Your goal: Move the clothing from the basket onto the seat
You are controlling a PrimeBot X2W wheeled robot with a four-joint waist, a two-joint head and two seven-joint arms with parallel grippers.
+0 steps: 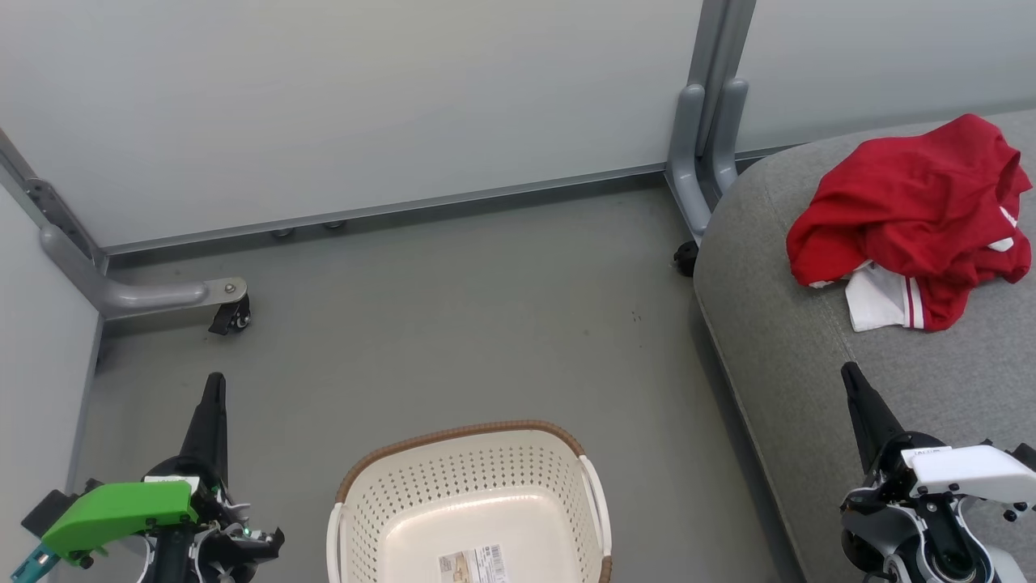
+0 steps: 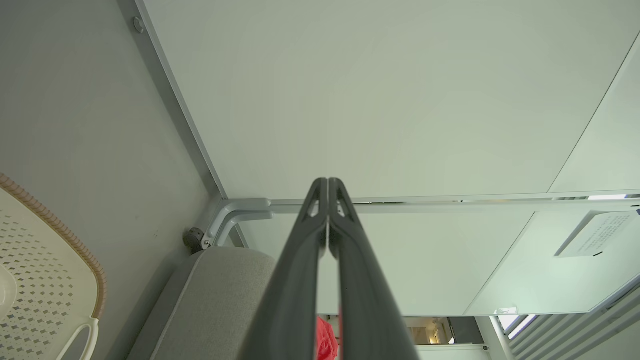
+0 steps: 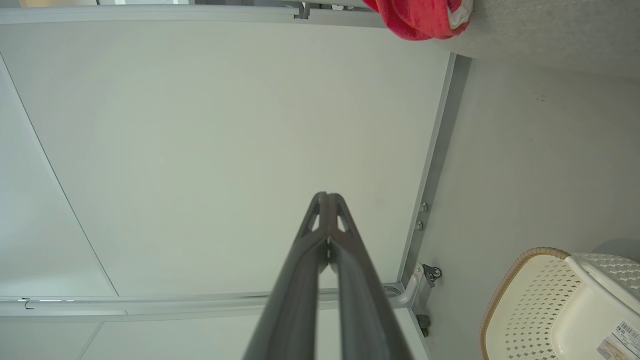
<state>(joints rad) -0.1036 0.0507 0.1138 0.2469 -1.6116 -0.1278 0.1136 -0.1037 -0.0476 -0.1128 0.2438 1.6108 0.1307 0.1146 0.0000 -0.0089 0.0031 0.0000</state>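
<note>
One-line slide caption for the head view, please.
Red clothing heaped on the grey seat, basket empty on the floor, left end effector and right end effector shut.

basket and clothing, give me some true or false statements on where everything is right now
1. The clothing lies on the seat. True.
2. The basket holds a red garment. False: its inside is bare apart from a barcode sticker on the base.
3. The left gripper is shut and holds nothing. True.
4. The right gripper grips the clothing. False: it is shut on nothing and is apart from the clothing.
5. The basket stands on the seat. False: it stands on the floor beside the seat.
</note>
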